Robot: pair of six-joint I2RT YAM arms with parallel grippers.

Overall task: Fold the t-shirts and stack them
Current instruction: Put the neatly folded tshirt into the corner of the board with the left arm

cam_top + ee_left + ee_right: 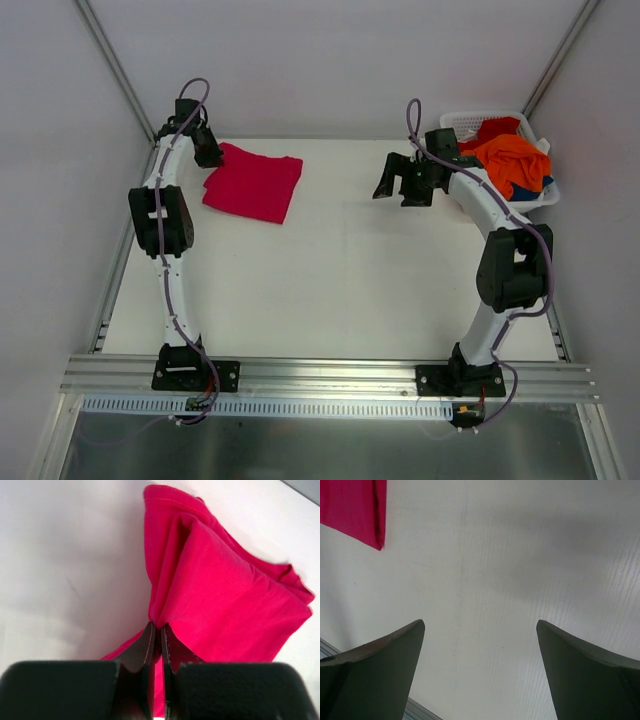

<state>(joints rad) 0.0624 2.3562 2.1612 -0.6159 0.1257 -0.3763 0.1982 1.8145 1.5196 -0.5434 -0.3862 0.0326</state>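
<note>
A folded magenta-pink t-shirt [254, 185] lies on the white table at the back left. My left gripper [208, 153] sits at its far-left corner, shut on a pinch of the pink cloth [220, 595], which rises in a peak to the fingertips [150, 632]. My right gripper [402, 182] hangs open above bare table right of centre, nothing between its fingers [395, 655]. A corner of the pink shirt [355, 510] shows at the upper left of the right wrist view. An orange t-shirt [512, 160] lies heaped in the basket with red [492, 130] and blue [532, 187] cloth.
The white slotted basket [462, 119] stands at the table's back right corner, just behind my right arm. Grey walls close in the table at the back and both sides. A metal rail [320, 372] runs along the near edge.
</note>
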